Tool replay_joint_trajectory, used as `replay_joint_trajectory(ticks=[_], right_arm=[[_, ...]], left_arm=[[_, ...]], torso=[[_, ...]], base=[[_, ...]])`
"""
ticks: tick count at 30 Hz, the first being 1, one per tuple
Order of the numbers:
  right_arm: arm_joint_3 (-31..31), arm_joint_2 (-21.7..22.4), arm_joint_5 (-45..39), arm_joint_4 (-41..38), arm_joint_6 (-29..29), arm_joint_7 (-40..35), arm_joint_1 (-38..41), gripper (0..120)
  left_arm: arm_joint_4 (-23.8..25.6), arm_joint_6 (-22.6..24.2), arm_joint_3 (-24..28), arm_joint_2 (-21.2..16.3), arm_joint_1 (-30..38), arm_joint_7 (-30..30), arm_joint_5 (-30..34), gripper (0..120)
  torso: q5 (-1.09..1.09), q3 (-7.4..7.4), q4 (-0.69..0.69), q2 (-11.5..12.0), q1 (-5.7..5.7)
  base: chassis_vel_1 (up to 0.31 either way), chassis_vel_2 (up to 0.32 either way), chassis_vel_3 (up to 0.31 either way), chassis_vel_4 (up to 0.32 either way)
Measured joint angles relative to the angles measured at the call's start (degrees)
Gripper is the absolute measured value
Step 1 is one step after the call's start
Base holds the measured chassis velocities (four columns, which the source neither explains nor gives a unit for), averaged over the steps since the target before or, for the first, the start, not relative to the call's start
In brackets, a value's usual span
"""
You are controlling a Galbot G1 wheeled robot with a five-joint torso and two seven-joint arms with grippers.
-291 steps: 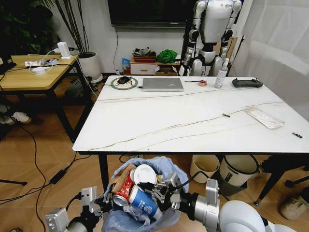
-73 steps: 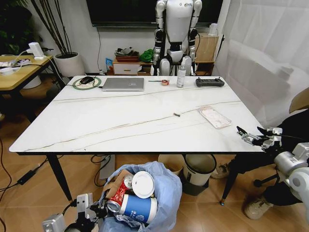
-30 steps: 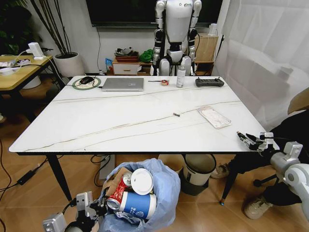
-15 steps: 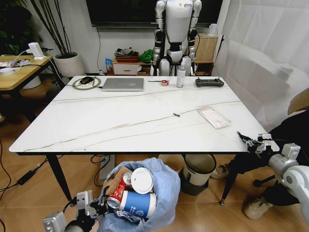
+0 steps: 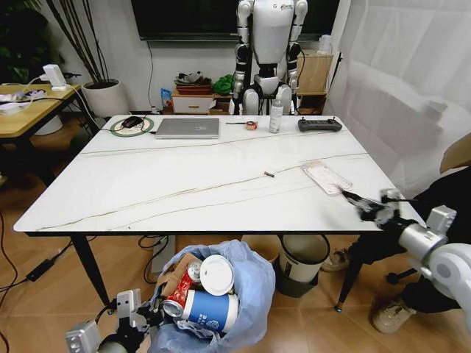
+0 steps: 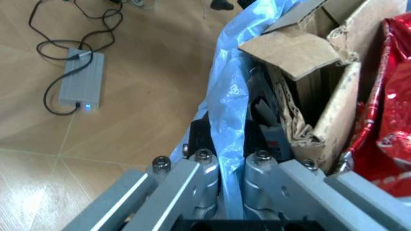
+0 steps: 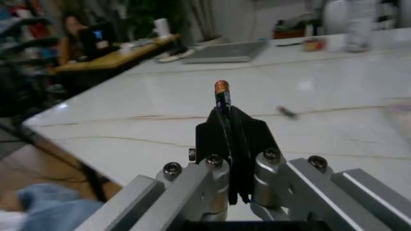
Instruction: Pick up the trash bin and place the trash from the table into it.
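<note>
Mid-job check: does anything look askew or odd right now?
The light-blue-bagged trash bin, pinched at its rim by the left pincer, is heaped: the blue-white paper cup and white round lid ride above the rim and might tip out. The right pincer grips a thin dark stick over the white marble table.

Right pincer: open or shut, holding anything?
Shut. In the right wrist view the right pincer has its fingers pressed together on a small dark stick with an orange tip, above the table.
</note>
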State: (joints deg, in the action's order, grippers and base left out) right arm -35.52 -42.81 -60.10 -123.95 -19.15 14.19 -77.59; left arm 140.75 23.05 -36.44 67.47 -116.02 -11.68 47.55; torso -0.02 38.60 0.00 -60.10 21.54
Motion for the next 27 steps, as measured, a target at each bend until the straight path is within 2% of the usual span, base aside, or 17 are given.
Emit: replay_joint_trajectory(ticks=[2,3,6,12,19,27], right_arm=[[3.82,0.26,-0.83,-3.39,2.08,0.04,-0.02,0],[3.82,0.26,-0.83,-3.39,2.08,0.04,-0.02,0],[14.02,-0.09,-0.96,-8.24,7.07,0.59,0.69,0],[26.67,1.16,2.45,-8.89,10.97,4.40,0.46,0],[31.73,2.89,4.90,-8.53,12.51,6.14,0.05,0],[32.64,3.69,7.02,-7.76,12.64,6.34,0.24,1]], left_arm=[[0.22,0.06,-0.02,-0.01,-0.05,-0.07,0.26,0],[0.22,0.06,-0.02,-0.01,-0.05,-0.07,0.26,0],[0.77,0.29,0.01,-0.10,-0.10,-0.34,0.91,0],[0.92,0.33,-0.01,-0.15,-0.13,-0.40,0.92,0],[0.65,0.38,0.04,-0.05,0.14,-0.41,0.92,0],[0.47,0.43,0.21,0.06,0.32,-0.38,0.92,0]], torso=[[0.01,0.00,0.00,0.00,0.00],[0.01,0.00,0.00,0.00,0.00],[0.00,-0.01,-0.01,0.00,-0.01],[0.01,0.00,-0.01,0.00,-0.01],[0.02,0.00,-0.02,0.00,-0.01],[0.02,0.00,-0.01,0.00,-0.01]], base=[[0.000,0.000,0.000,0.000],[0.000,0.000,0.000,0.000],[0.000,0.000,0.000,0.000],[0.000,0.000,0.000,0.000],[0.000,0.000,0.000,0.000],[0.000,0.000,0.000,0.000]])
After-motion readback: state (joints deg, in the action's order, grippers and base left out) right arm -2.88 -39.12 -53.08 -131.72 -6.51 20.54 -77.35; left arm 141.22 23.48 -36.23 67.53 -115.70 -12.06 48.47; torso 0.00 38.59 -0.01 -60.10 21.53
